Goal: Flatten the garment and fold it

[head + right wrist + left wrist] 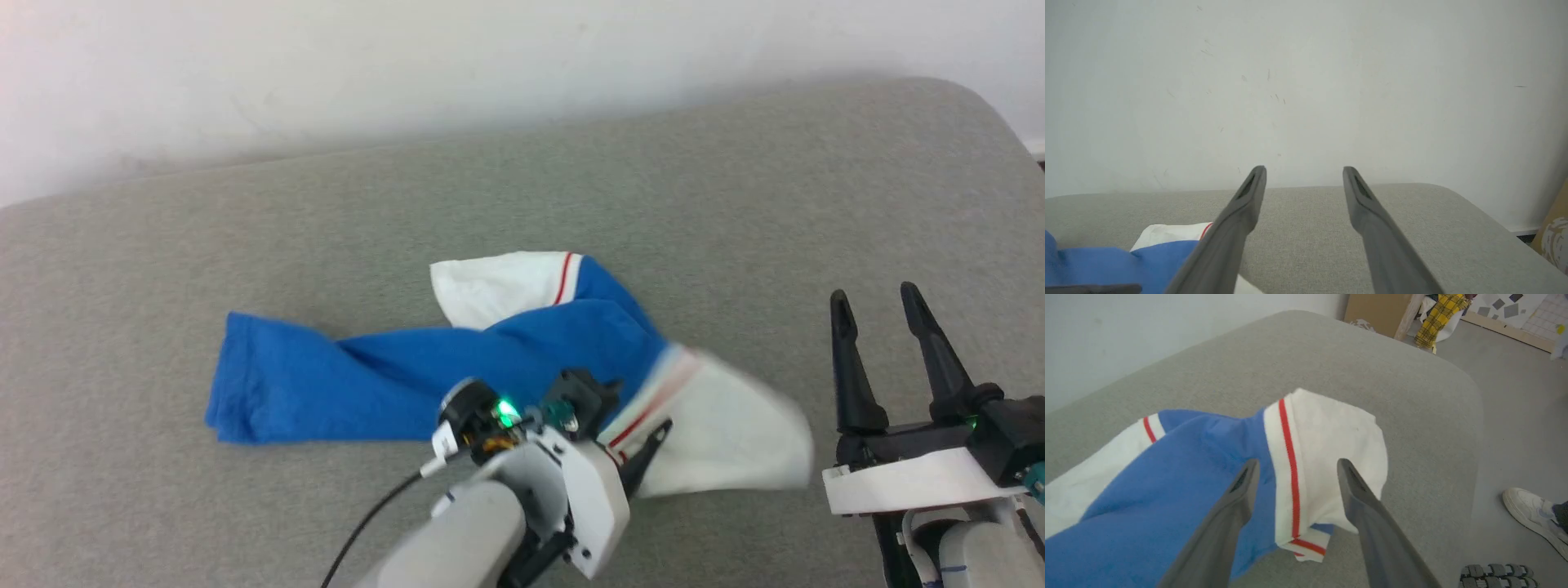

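Cloth this soft and light sags, we judge, so we would pinch the shirt (367, 384) at its sleeve seam (1289, 449); left gripper (1294, 465) and right gripper (878, 298) gape empty.

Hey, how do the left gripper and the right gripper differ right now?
The left gripper is at the garment, a white sleeve's red-striped seam showing between its fingers; the right gripper is off beside the garment, over bare grey padding. In the head view the left gripper angles toward the right; the right gripper points up toward the wall. Both are open.
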Motion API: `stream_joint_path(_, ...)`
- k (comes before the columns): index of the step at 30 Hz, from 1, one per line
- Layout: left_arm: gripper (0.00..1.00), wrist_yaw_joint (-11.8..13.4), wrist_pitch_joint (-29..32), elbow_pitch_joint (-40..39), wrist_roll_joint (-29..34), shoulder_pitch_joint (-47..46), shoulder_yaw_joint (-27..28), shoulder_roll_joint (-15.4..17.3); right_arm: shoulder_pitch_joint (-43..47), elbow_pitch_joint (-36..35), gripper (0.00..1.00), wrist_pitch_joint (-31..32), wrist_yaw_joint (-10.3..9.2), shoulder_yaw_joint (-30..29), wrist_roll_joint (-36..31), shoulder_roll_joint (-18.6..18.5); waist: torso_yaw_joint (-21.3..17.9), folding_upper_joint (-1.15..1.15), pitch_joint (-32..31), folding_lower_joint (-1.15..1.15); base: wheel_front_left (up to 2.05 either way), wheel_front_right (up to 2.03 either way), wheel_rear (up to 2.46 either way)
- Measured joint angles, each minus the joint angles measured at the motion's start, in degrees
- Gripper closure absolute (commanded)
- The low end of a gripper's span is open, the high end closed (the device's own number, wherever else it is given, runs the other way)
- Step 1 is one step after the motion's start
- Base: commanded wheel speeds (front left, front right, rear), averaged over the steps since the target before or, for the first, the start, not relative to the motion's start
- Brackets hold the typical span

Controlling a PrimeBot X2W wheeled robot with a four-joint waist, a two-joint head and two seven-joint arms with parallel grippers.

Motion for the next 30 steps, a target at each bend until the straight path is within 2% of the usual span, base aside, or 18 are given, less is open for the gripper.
stream_joint_path(4, 0.00, -0.7, -2.9, 2.9, -0.2, 1.2, -2.6, -1.0, 0.0, 0.2, 0.00, 0.0, 0.00, -0.6, 0.1, 0.0, -2.0, 0.00, 0.5, 0.01, 0.00, 0.00, 0.00)
stream_joint_path(8, 0.00, 0.0, -7.8, 3.6, -0.2, 0.9, -1.0, -0.8, 0.4, 0.7, 0.00, 0.0, 0.00, -0.9, 0.1, 0.0, -1.9, 0.00, -0.1, 0.00, 0.00, 0.00, 0.00)
stream_joint_path(11, 0.00, 1.8, -12.0, 3.0, -0.2, 0.0, 2.2, 1.1, 1.1, 1.0, 0.00, 0.0, 0.00, -0.7, 0.0, 0.0, -1.2, 0.00, -0.8, 0.01, 0.00, 0.00, 0.00)
stream_joint_path(15, 0.00, 4.4, -17.1, 0.8, -0.9, -0.7, 7.2, 5.6, 2.8, 1.4, 0.00, 0.0, 0.00, -0.8, -0.6, 0.0, 0.8, 0.00, -2.3, 0.01, 0.00, 0.00, 0.00)
stream_joint_path(17, 0.00, 4.8, -18.4, -0.7, -2.3, -0.1, 9.8, 7.7, 3.6, 1.5, 0.00, 0.0, 0.00, -0.9, -0.9, 0.0, 2.1, 0.00, -3.3, 0.00, 0.00, 0.00, 0.00)
stream_joint_path(24, 0.00, 10.4, -20.8, -8.3, -3.6, 8.5, 19.1, 14.6, 6.7, 2.4, 0.00, 0.0, 0.00, -0.9, -1.5, 0.0, 6.7, 0.00, -6.4, 0.00, 0.00, 0.00, 0.00)
stream_joint_path(26, 0.00, 11.0, -21.0, -11.9, -3.5, 12.3, 21.3, 15.6, 7.0, 2.4, 0.00, 0.0, 0.00, -0.9, -1.5, 0.0, 7.9, 0.00, -7.1, 0.00, 0.00, 0.00, 0.00)
stream_joint_path(30, 0.00, 14.9, -21.0, -20.8, -1.7, 20.9, 27.3, 14.7, 7.4, 2.6, 0.00, 0.0, 0.00, -0.9, -1.5, 0.0, 9.9, 0.00, -7.9, 0.00, 0.00, 0.00, 0.00)
